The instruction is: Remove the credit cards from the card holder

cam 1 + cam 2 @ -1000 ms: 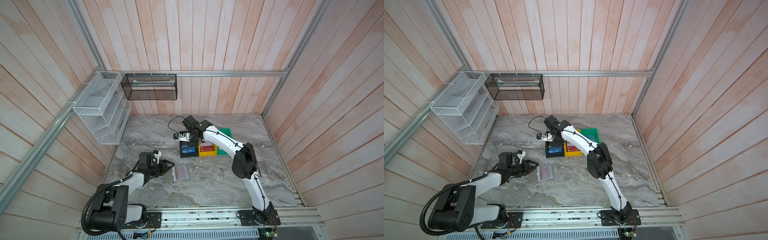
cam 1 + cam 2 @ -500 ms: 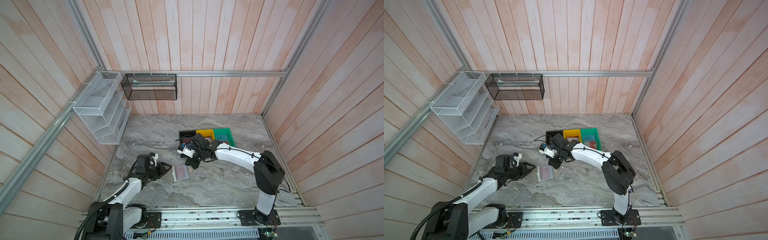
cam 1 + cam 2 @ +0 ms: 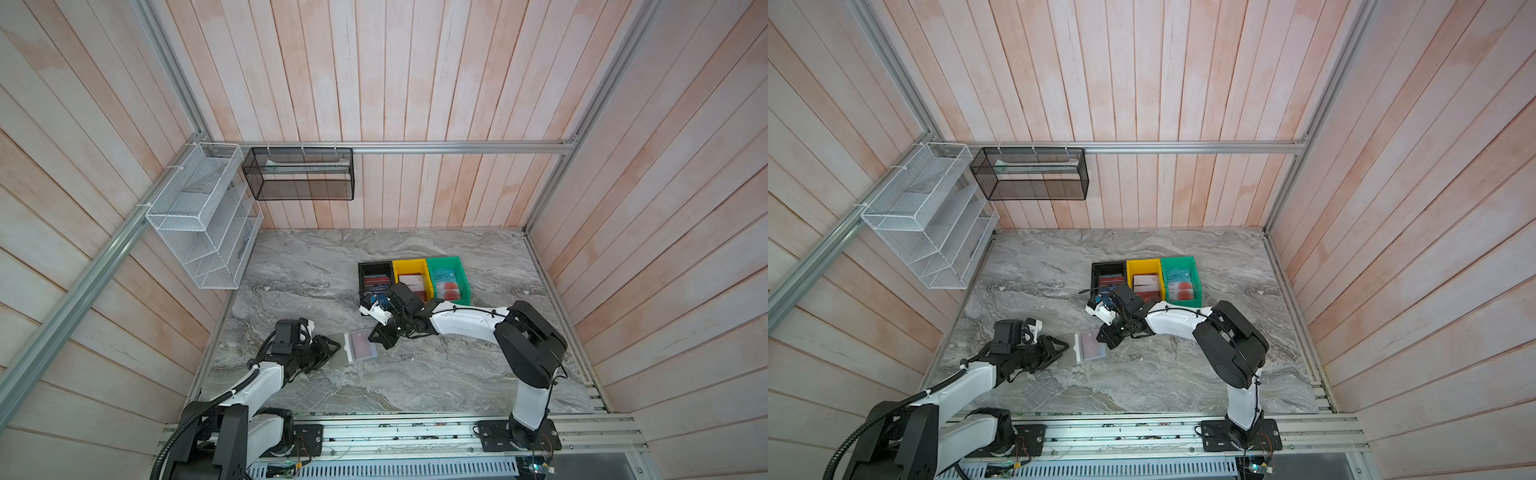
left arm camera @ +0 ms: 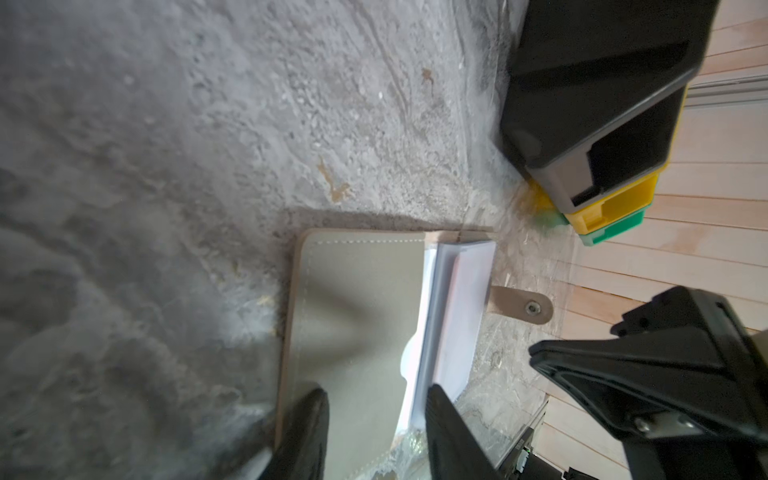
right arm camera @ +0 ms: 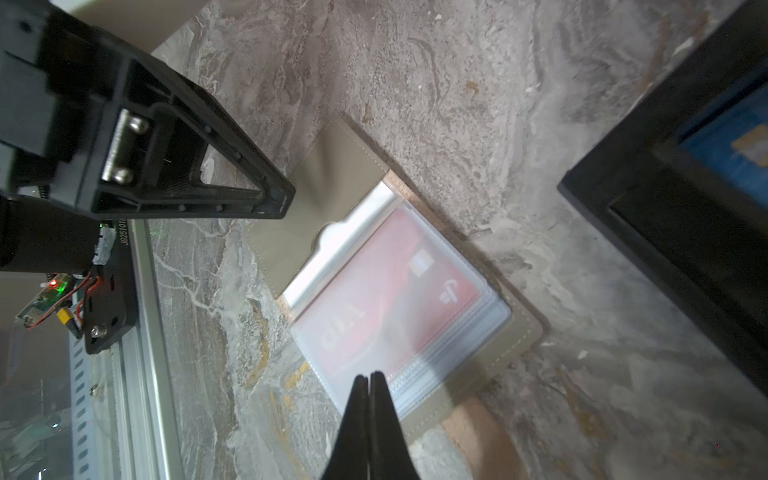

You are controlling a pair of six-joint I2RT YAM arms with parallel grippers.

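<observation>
The grey card holder [image 3: 360,348] [image 3: 1090,348] lies open on the marble table. Its grey cover flap [image 4: 357,299] points toward my left gripper [image 3: 335,346] [image 4: 376,415], which is open, both fingertips [image 4: 309,419] over that flap. A red credit card [image 5: 386,286] marked VIP shows through the top translucent sleeve. My right gripper [image 3: 375,337] [image 5: 369,378] is shut with nothing in it, its tips just above the sleeves' outer edge on the side away from the left gripper. A blue credit card [image 5: 731,145] lies in the black bin.
Behind the card holder, a black bin [image 3: 360,276], a yellow bin [image 3: 409,262] and a green bin [image 3: 446,259] stand side by side with cards inside. A white mesh rack [image 3: 199,216] and a black mesh basket [image 3: 299,174] hang on the walls. An aluminium rail [image 3: 415,428] runs along the table's front.
My right arm has swung from over the bins down to the card holder's far edge, and its jaws have shut. The left gripper stays at the cover flap, its jaws slightly narrower.
</observation>
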